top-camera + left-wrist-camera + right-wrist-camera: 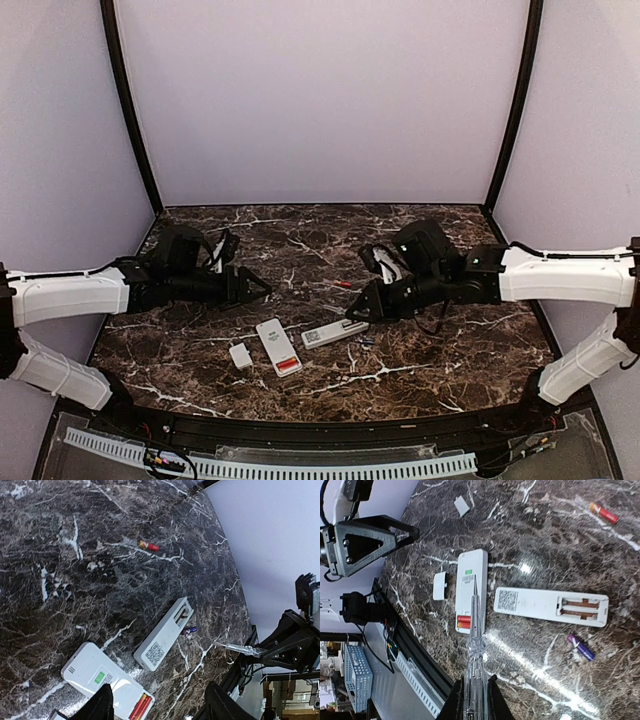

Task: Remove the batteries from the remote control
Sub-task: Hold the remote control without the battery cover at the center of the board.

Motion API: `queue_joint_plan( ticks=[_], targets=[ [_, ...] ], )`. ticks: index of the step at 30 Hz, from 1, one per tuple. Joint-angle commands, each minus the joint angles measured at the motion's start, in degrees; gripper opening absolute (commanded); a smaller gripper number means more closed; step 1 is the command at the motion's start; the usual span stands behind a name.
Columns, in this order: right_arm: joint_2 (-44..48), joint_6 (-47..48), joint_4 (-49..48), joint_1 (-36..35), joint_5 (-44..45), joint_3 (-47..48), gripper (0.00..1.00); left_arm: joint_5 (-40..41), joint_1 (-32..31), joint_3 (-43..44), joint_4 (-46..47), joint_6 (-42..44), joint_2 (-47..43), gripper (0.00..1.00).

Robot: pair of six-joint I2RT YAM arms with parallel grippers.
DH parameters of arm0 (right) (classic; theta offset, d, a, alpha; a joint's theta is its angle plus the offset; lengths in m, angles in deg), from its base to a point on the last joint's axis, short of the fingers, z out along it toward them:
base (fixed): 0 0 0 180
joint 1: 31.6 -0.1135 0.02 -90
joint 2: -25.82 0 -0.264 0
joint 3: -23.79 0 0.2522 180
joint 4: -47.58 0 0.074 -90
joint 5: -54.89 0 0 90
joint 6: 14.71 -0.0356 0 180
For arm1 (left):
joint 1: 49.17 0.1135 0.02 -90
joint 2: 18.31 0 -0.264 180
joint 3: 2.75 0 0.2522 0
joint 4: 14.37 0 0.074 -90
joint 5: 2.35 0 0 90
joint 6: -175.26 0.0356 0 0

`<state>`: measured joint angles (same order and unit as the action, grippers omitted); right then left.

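A wide white remote (278,346) lies compartment-up with two red batteries (463,622) still in its near end. Beside it a slim white remote (545,605) shows an empty battery bay. One red battery (343,284) lies loose farther back, and a purple one (581,647) rests next to the slim remote. My right gripper (474,700) is shut on a clear pointed tool (475,640), whose tip hangs over the wide remote. My left gripper (157,710) hovers open, left of both remotes, with nothing between its fingers.
A small white cover (240,355) lies just left of the wide remote. A second cover (462,506) sits farther back on the dark marble table (450,360). A black rail runs along the table's near edge.
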<state>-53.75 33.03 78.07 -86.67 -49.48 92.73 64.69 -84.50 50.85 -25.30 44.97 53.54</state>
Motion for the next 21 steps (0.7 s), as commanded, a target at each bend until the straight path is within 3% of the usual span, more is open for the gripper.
queue_joint_plan(
  ticks=[1,9,21],
  targets=[
    [-2.9,-0.9,-1.1,-3.4,-4.6,-0.5,0.00,3.2,-1.4,-3.2,-1.5,-5.5,1.5,0.61],
    [-5.7,-6.3,-10.1,-6.2,-7.4,-3.1,0.00,3.2,-2.2,-4.0,-4.4,-4.8,5.3,0.53],
    [-8.5,-6.8,-7.3,-8.0,-3.2,-2.0,0.00,2.9,-2.3,-5.2,-4.4,-4.3,9.7,0.52]
  ],
)
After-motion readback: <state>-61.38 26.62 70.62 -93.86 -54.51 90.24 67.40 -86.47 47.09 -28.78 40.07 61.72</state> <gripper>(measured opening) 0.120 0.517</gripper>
